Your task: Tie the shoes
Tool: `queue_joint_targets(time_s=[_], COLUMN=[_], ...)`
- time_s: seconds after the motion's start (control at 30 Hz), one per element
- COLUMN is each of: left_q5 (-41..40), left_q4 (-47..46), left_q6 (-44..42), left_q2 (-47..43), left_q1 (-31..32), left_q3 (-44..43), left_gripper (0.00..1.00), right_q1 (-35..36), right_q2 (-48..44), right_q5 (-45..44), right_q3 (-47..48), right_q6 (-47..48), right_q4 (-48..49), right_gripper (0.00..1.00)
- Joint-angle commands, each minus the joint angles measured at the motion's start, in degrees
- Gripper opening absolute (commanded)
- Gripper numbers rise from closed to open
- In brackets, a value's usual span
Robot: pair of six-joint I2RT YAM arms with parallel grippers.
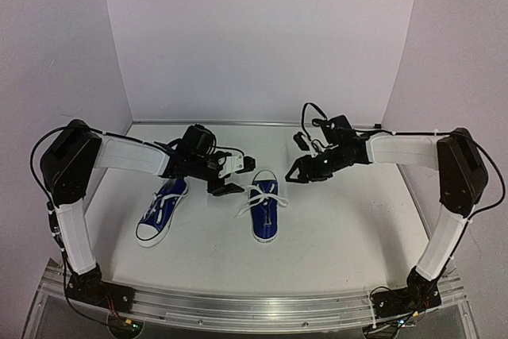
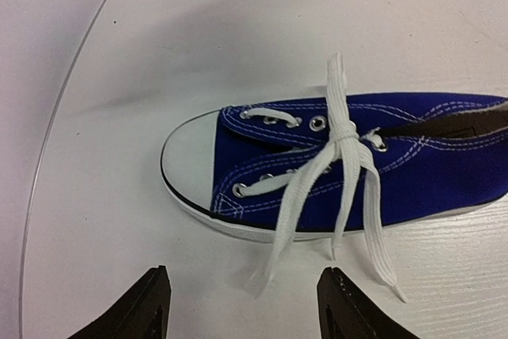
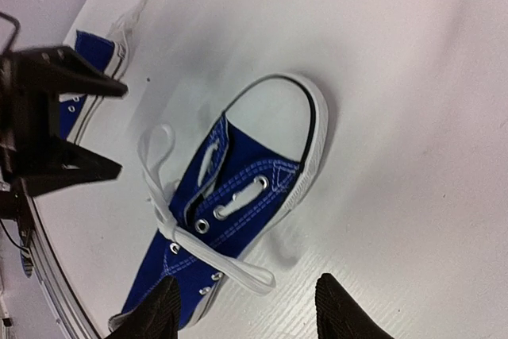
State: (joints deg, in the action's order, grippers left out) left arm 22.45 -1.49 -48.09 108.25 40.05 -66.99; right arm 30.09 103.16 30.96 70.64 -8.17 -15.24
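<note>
Two blue sneakers with white laces lie on the white table. The left shoe (image 1: 163, 212) has its toe toward me. The middle shoe (image 1: 266, 210) has its white toe cap (image 2: 186, 166) pointing away. Its laces (image 2: 343, 136) are knotted over the tongue, with strands spilling onto the table on both sides; one loop (image 3: 246, 274) lies near my right fingers. My left gripper (image 1: 236, 176) (image 2: 246, 307) is open and empty just left of this shoe. My right gripper (image 1: 295, 171) (image 3: 246, 315) is open and empty to the shoe's far right.
A curved white backdrop (image 1: 262, 37) closes the back and sides. A metal rail (image 1: 254, 307) runs along the near edge. The left shoe (image 3: 91, 53) shows behind the left gripper (image 3: 48, 125) in the right wrist view. The table's curved rim (image 2: 48, 140) lies to the left.
</note>
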Motion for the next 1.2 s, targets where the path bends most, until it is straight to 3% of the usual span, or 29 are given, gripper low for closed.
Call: queue_joint_targets(time_s=[0.0, 0.4, 0.77, 1.17], left_q5=[2.0, 2.4, 2.3, 2.1], left_q4=[2.3, 3.3, 3.0, 0.1], left_q6=[-2.4, -2.5, -2.6, -1.8], left_q2=[2.3, 4.1, 5.9, 5.5], left_q1=[-0.2, -0.1, 0.3, 0.2], left_q3=[-4.6, -6.4, -7.4, -5.8], left_gripper=[0.65, 0.65, 0.66, 0.65], right_q1=[0.5, 6.4, 10.0, 12.7], right_q2=[0.5, 5.4, 9.0, 6.6], right_q5=[1.3, -10.5, -19.1, -28.3], right_q3=[-3.9, -2.7, 0.2, -2.0], right_q6=[4.8, 13.0, 14.8, 20.3], right_q4=[-1.9, 0.0, 1.8, 7.3], right_gripper=[0.56, 0.56, 0.56, 0.57])
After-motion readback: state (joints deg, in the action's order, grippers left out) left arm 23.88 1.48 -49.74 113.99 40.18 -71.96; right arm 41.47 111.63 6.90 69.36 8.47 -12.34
